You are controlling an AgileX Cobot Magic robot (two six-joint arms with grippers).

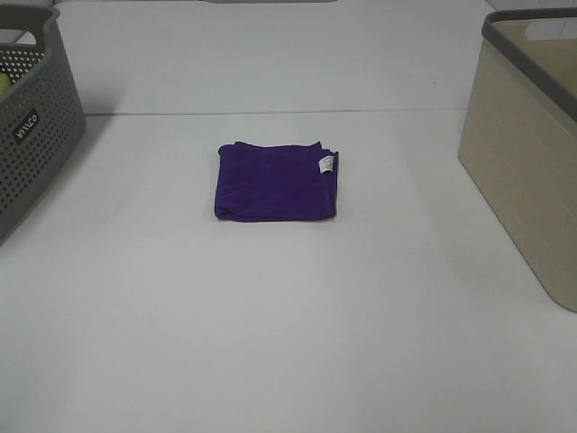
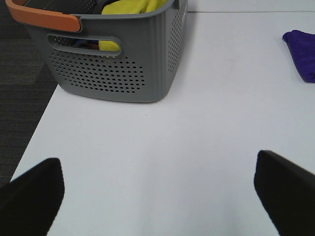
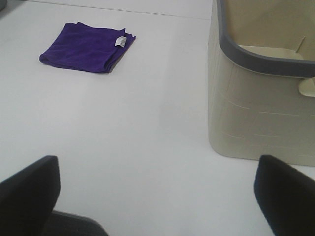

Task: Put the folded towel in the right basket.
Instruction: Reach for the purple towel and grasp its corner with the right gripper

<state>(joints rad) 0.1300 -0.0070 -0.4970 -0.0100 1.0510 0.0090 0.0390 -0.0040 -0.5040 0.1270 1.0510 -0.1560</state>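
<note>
A folded purple towel point(image 1: 276, 181) with a small white tag lies flat in the middle of the white table. It also shows in the right wrist view point(image 3: 87, 46), and its corner shows in the left wrist view point(image 2: 302, 53). The beige right basket point(image 1: 532, 135) with a grey rim stands at the right edge; it shows in the right wrist view point(image 3: 261, 103) too. Neither arm shows in the high view. My left gripper point(image 2: 162, 196) is open and empty, far from the towel. My right gripper point(image 3: 160, 196) is open and empty, near the beige basket.
A grey perforated basket point(image 1: 27, 135) stands at the left edge; the left wrist view shows it point(image 2: 113, 64) with an orange handle and yellow cloth point(image 2: 133, 7) inside. The table's left edge borders dark floor point(image 2: 19, 103).
</note>
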